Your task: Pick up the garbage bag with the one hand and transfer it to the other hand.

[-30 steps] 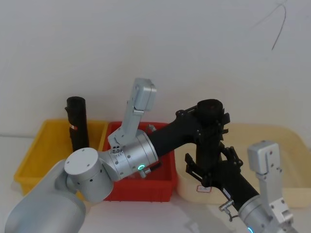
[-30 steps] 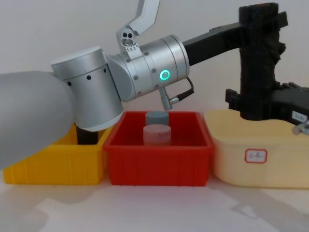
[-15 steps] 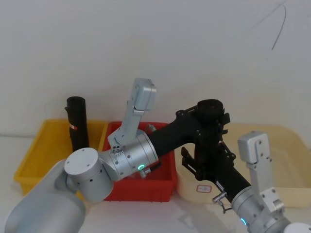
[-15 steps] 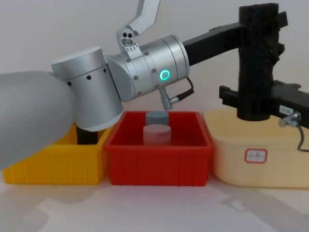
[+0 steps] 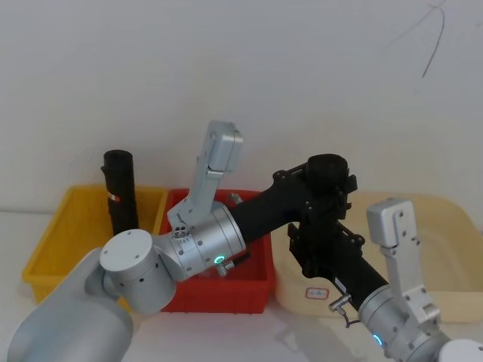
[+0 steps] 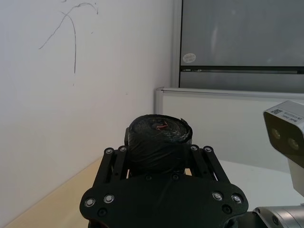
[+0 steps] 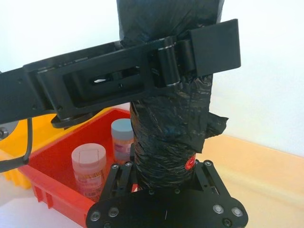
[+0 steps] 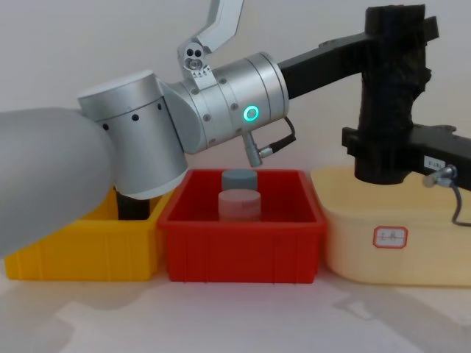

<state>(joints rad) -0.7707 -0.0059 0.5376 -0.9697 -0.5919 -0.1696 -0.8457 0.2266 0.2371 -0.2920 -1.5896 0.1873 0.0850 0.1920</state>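
Observation:
The garbage bag, a wrinkled black roll, hangs upright above the cream bin. My left gripper, on the silver arm with the green ring, is shut on its upper part. In the right wrist view its black jaws clamp across the bag. My right gripper, with the silver plug and grey cable, is shut on the roll's lower part, its fingers pressed against both sides. From the head, the bag's top sits above the left gripper, with the right gripper below it.
A yellow bin at the left holds a slimmer black roll with a red mark. The red bin in the middle holds two lidded jars. A white wall stands close behind the bins.
My right gripper slid in around the bag's lower part and its spread fingers closed on it. The left arm and the bag have stayed where they were.

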